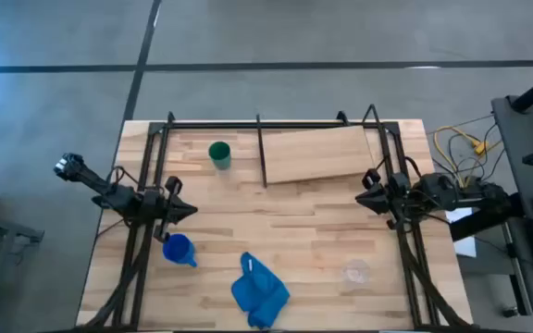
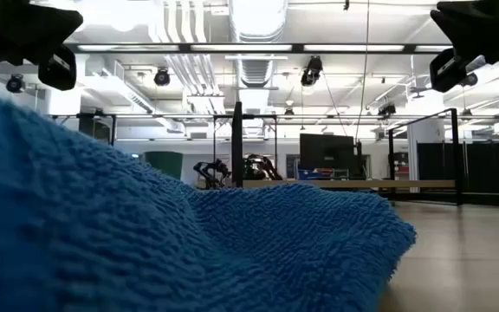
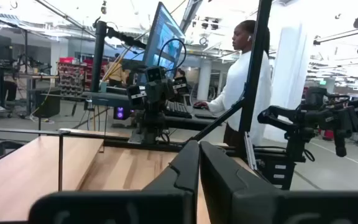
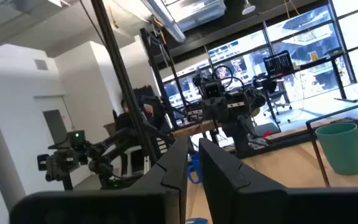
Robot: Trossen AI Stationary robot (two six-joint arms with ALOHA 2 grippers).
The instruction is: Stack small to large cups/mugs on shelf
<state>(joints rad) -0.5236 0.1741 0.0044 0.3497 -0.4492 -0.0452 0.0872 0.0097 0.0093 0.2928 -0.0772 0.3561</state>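
Both arms hover over the worktop, one at each side edge. The left gripper sits near the left edge with its fingers pressed almost together, holding nothing. The right gripper sits near the right edge, its fingers likewise nearly closed and empty.

The dark green cup stands upright towards the far left part of the worktop, just beside the shelf, a pale board lying along the far edge. The bright blue mug stands near the left edge, close to the left gripper. The clear cup stands towards the near right corner (faint against the wood). A blue cloth lies crumpled at the near edge.
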